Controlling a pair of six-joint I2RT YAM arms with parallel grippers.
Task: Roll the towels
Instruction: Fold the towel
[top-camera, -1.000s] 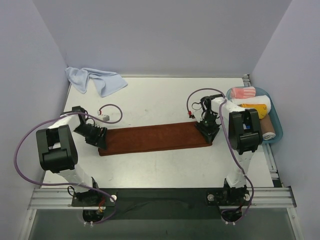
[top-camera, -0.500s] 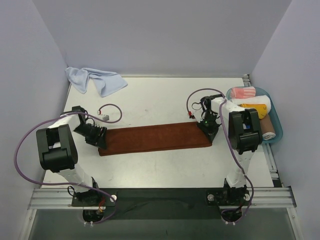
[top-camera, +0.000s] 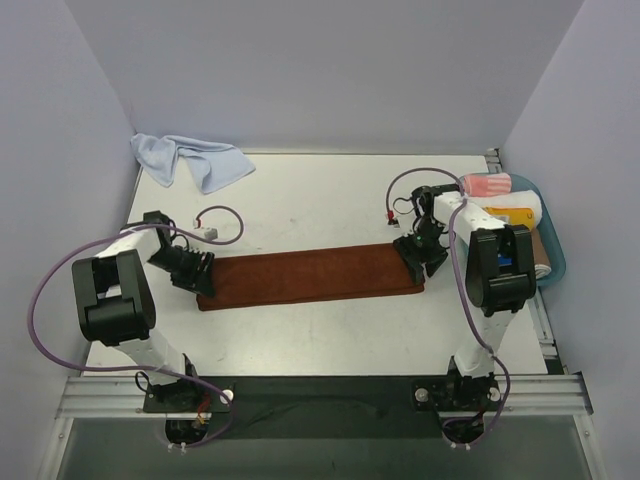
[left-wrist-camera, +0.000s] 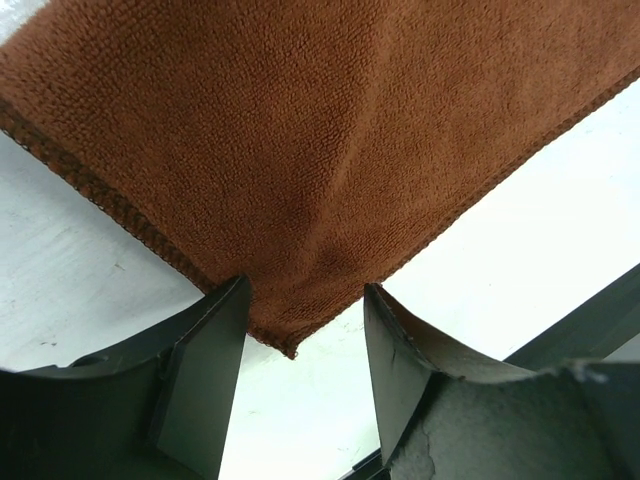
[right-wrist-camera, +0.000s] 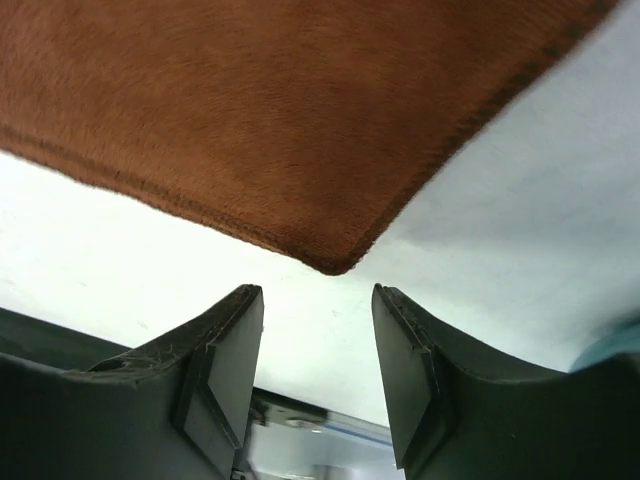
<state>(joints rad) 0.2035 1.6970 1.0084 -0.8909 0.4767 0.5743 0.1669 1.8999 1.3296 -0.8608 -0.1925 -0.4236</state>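
We see the left arm (top-camera: 110, 295) folded at the left of the tabletop (top-camera: 320, 200), its wrist low and the left gripper (top-camera: 202, 277) pointing right, jaws parted. The right arm (top-camera: 495, 265) bends at the right, with the right gripper (top-camera: 418, 262) low and angled left, jaws also parted.

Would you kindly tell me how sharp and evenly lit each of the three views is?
Top external view: soft, even light, everything sharp, only faint shadows beside the arms. Left wrist view: the brown towel shows a crisp terry weave, while the left gripper sits dark in the foreground. Right wrist view: the towel looks soft and smeared, and the white table is very bright.
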